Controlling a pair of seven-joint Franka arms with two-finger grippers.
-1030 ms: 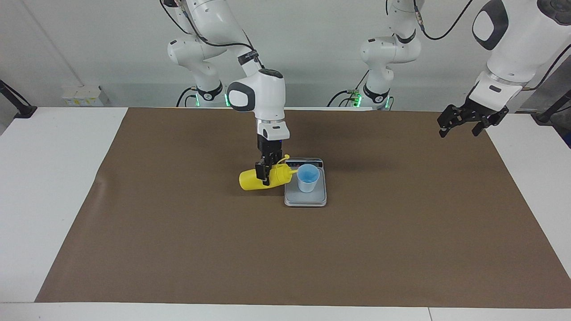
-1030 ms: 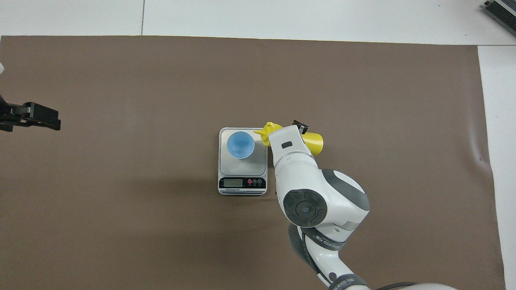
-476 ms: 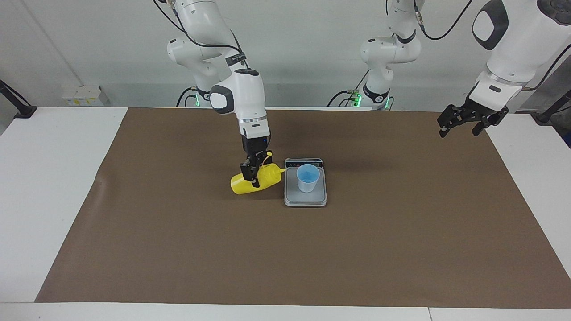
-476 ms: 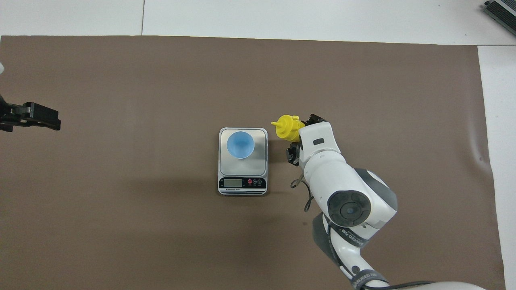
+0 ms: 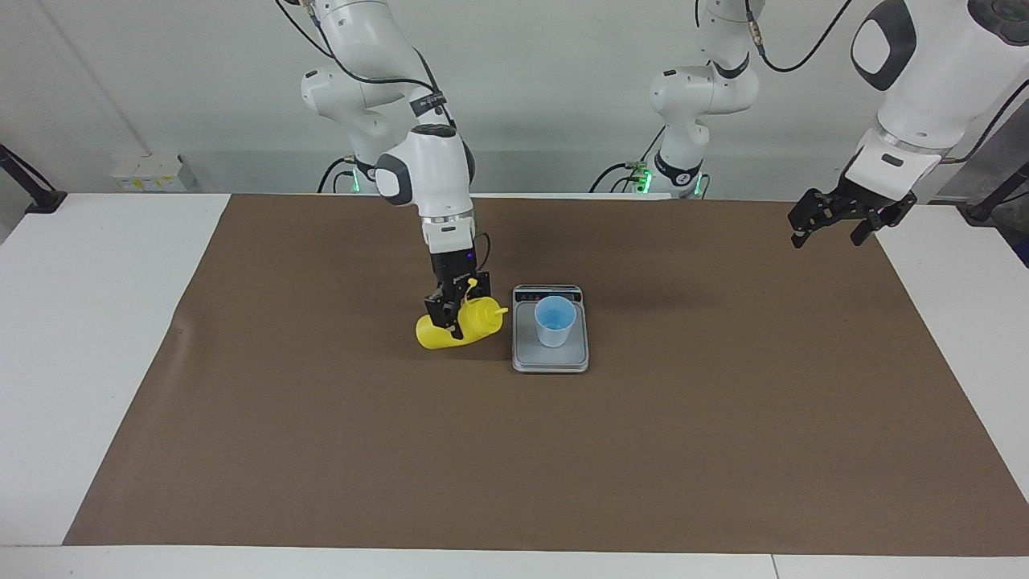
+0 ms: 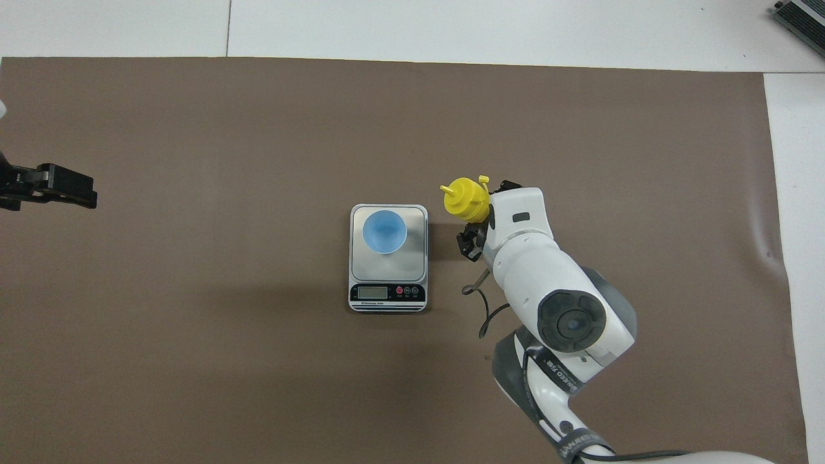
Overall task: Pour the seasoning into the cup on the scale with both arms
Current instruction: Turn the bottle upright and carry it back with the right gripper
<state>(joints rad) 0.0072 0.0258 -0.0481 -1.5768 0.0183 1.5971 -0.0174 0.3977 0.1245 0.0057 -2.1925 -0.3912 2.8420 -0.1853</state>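
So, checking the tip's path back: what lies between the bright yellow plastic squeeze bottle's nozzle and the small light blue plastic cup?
Only the silver-grey scale edge and bare brown mat, clearest in the overhead view; bottle, cup.

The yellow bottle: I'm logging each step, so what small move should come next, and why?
Probably stand the yellow bottle upright on the mat beside the scale. The right gripper holds it tilted, nozzle clear of the cup, base well above the mat. The left gripper waits at the table's end.
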